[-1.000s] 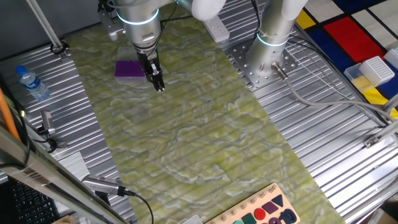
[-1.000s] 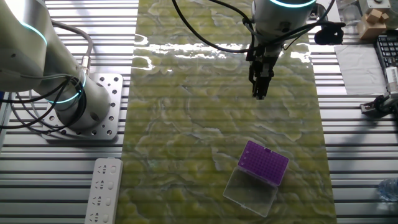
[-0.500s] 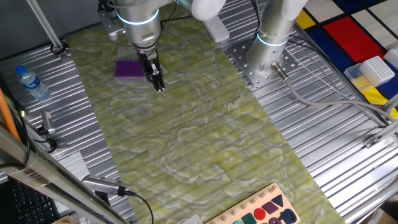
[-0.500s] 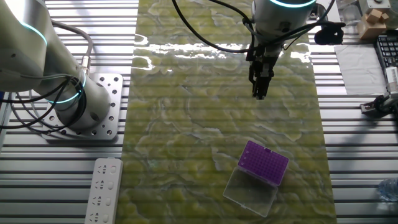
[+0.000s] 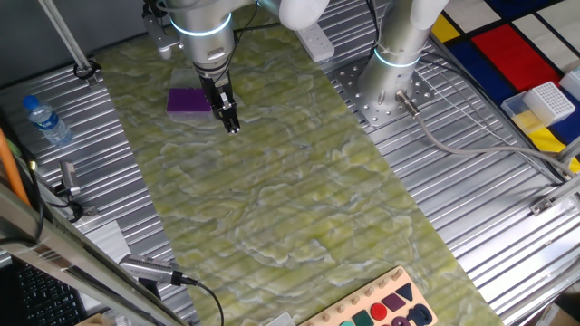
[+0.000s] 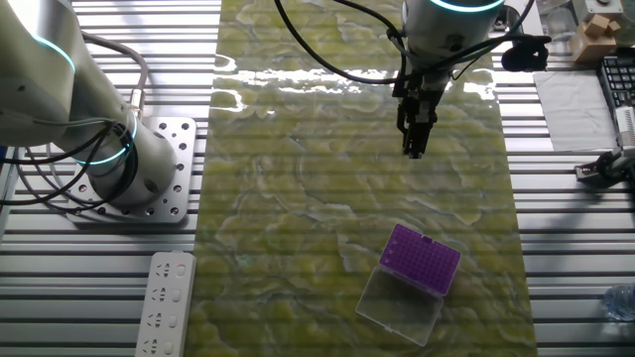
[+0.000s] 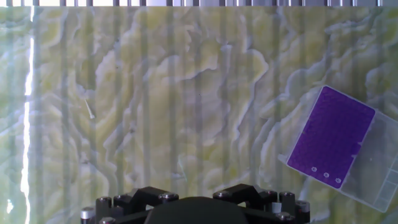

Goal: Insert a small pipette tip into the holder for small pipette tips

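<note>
The table [image 6: 298, 198] carries a green-yellow mat, above which the claw [image 6: 414, 149] hangs, fingers wide apart; it holds nothing. The purple holder for small pipette tips [image 6: 422, 258] sits well apart from it, clear lid [image 6: 400, 305] open alongside, and a small pipette tip [image 7: 89, 109] lies on the mat

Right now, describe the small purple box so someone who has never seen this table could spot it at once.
Find the long yellow-green marbled mat running down the ribbed metal table. On it sits the small purple rectangular box, its clear lid lying open beside it. It is the only purple box on the mat.
</note>
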Tool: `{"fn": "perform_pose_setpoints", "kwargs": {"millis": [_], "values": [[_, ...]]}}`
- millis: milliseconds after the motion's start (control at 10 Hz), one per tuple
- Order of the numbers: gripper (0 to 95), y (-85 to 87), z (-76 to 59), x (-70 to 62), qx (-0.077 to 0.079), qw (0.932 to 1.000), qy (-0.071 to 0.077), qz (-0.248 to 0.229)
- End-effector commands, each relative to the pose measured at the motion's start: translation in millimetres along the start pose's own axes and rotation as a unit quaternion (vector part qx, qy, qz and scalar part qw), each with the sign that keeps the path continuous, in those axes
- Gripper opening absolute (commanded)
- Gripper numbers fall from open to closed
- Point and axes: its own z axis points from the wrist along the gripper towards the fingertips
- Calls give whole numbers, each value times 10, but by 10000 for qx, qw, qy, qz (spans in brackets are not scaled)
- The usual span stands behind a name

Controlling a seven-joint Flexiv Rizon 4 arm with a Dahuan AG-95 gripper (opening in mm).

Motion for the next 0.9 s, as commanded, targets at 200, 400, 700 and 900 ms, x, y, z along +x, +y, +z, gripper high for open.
{"fn": "perform_pose_setpoints", "kwargs": {"millis": [200,400,700,900], "values": [[0,0,-1,1,-288,9871,-345,-1540],[0,0,-1,1,-264,9870,-334,-1547],[0,0,-1,1,-263,9870,-329,-1549],[0,1,0,1,-300,9865,-337,-1575]]}}
